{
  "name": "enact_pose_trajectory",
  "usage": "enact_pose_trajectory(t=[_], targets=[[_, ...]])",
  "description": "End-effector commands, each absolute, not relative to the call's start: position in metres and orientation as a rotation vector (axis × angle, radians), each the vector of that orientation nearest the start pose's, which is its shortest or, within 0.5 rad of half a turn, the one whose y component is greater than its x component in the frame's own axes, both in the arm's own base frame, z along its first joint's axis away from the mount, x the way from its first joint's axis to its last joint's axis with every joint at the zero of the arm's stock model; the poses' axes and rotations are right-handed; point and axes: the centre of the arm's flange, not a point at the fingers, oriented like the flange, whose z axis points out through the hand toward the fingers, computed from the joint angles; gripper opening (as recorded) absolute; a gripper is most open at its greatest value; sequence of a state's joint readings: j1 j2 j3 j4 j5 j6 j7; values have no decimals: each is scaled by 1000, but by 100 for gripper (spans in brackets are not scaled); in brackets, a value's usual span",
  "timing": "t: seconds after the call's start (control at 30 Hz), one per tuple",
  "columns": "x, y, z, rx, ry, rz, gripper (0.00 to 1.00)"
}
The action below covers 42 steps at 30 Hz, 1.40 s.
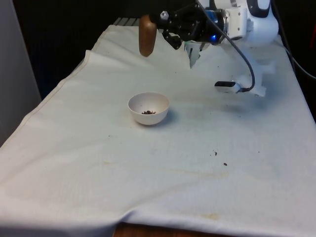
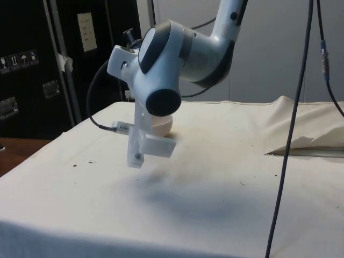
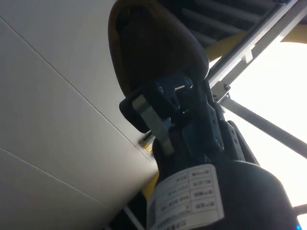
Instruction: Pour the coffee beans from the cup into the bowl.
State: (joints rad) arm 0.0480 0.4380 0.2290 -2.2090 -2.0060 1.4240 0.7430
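My gripper (image 1: 158,25) is shut on a brown cup (image 1: 147,35), held high over the far part of the table, its long axis near vertical. The cup hangs well above and behind the white bowl (image 1: 148,108), which stands on the cloth with a few dark coffee beans (image 1: 148,112) in its bottom. In the wrist view the cup (image 3: 144,48) is clamped between the black fingers (image 3: 160,127), with ceiling panels behind it. From the side, the arm covers most of the bowl (image 2: 163,127).
Two loose beans (image 1: 219,159) lie on the white cloth (image 1: 98,187) towards the front view's right, nearer the camera than the bowl. More specks (image 2: 75,165) show in the side view. The cloth is rumpled along its left edge (image 1: 59,86).
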Motion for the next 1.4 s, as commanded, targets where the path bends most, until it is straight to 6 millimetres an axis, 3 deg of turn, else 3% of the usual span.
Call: enact_pose_trajectory(t=[0.0,0.33,0.7,1.37], targets=[[547,42,242,1189,580,215,0],[544,41,238,1159,588,218,0],[541,44,252,1109,626,210,0],[540,45,251,1099,626,208,0]])
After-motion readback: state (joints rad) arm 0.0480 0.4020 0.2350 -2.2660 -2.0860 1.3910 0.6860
